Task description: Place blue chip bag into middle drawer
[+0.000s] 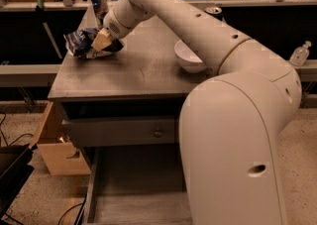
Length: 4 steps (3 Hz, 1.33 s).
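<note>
The blue chip bag [78, 43], crumpled dark-blue foil with silvery edges, is at the far left of the grey table top [143, 73], partly past its left edge. My gripper [101, 40] is at the bag's right side, shut on it, and the bag still rests on the table. The fingers are pressed against the foil. The middle drawer [138, 189] stands pulled out below the table, low in the view, with a pale plank floor and nothing in it. My arm's large white body covers its right part.
A white bowl [190, 58] sits on the table's right side. A blue soda can [99, 1] stands at the back left, another can [214, 12] at the back right. A shut drawer front with a round knob [158, 132] is above the open drawer. A cardboard box [54, 144] stands at the left.
</note>
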### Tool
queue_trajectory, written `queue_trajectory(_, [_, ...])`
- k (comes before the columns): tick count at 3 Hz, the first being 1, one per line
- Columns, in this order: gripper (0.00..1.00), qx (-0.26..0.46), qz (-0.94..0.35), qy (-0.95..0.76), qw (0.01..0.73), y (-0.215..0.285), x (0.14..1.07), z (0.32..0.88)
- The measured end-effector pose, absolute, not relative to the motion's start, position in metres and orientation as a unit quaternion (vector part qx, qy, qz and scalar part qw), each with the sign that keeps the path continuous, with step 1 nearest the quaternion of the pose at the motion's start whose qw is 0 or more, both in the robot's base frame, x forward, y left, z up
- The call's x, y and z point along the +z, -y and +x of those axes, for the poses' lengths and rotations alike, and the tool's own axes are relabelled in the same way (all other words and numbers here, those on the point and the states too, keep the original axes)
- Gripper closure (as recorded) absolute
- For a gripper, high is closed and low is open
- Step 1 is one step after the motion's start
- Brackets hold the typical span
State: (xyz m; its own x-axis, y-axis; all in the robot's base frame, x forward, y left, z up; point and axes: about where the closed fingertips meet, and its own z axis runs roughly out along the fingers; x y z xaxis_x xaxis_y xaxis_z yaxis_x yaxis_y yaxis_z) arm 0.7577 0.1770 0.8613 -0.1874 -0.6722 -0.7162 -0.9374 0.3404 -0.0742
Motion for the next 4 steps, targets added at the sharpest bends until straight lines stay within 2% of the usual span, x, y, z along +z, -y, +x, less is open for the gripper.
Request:
queue_trajectory(2, [1.0, 0.198, -0.55, -0.735, 0.342, -0.182, 0.869, 0.759])
queue_trajectory(4, [1.0, 0.195, -0.574, -0.708, 0.364, -0.155, 0.933, 0.726])
